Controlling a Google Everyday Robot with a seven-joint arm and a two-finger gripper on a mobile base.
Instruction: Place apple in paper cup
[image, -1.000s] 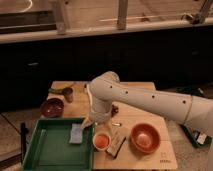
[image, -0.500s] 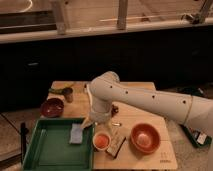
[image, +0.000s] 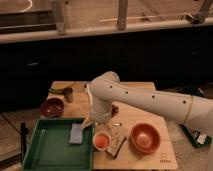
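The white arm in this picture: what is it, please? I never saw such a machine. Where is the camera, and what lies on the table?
The arm belongs to a mobile robot and reaches in from the right. One camera looks down on the table; its mounting is not known. At the arm's end, the gripper hangs just above and left of the paper cup. The apple lies in the cup; nothing shows in the gripper. Also here: a green tray with a sponge, an orange bowl, a dark red bowl, a small dark cup.
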